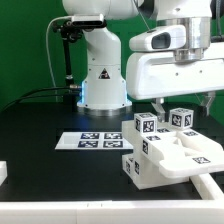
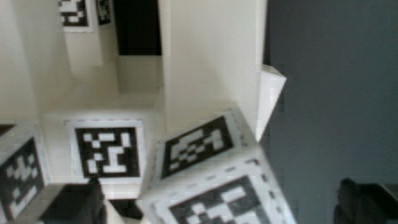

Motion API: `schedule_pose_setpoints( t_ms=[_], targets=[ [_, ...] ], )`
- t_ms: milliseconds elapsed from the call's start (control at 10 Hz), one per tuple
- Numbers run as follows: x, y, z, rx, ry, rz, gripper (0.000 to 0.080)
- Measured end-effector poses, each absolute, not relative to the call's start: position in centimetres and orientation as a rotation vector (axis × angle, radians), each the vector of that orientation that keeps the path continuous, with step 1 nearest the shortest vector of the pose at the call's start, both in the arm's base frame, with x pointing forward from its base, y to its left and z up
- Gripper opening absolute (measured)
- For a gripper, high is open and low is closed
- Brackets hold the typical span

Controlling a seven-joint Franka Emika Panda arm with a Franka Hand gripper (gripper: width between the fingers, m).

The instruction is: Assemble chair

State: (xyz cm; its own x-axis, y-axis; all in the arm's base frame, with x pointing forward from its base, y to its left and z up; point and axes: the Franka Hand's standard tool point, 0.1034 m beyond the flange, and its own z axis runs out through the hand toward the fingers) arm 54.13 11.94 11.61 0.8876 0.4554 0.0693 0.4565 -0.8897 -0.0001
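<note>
Crowding the table [image 1: 40, 120] edge: chair [image 1: 165, 145] pieces under gripper [image 1: 178, 100], jaws open.

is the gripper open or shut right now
Open. In the exterior view the gripper hangs low over the chair parts with its fingers spread; the wrist view shows only dark, blurred finger edges.

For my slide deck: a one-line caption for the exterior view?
Franka arm hovers over tagged white chair parts beside the marker board on a black table.

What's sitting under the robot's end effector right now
The partly built white chair, its tagged blocks directly below the end effector. The fingertips are spread apart near those blocks. The marker board lies apart, on the exterior view's left.
</note>
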Motion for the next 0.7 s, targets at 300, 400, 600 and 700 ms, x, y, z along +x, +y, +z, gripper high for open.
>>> schedule_pose_setpoints(
  t_ms=[300, 400, 600, 700],
  targets=[
    [54.13, 11.94, 11.61, -3.051, -0.657, -0.105, 0.0388],
    [54.13, 11.97, 11.61, -3.073, -0.525, -0.103, 0.0388],
    [54.13, 11.97, 11.61, -3.091, -0.383, -0.101, 0.0284],
    [54.12, 11.99, 11.62, -3.103, -0.226, -0.099, 0.0284]
  ],
)
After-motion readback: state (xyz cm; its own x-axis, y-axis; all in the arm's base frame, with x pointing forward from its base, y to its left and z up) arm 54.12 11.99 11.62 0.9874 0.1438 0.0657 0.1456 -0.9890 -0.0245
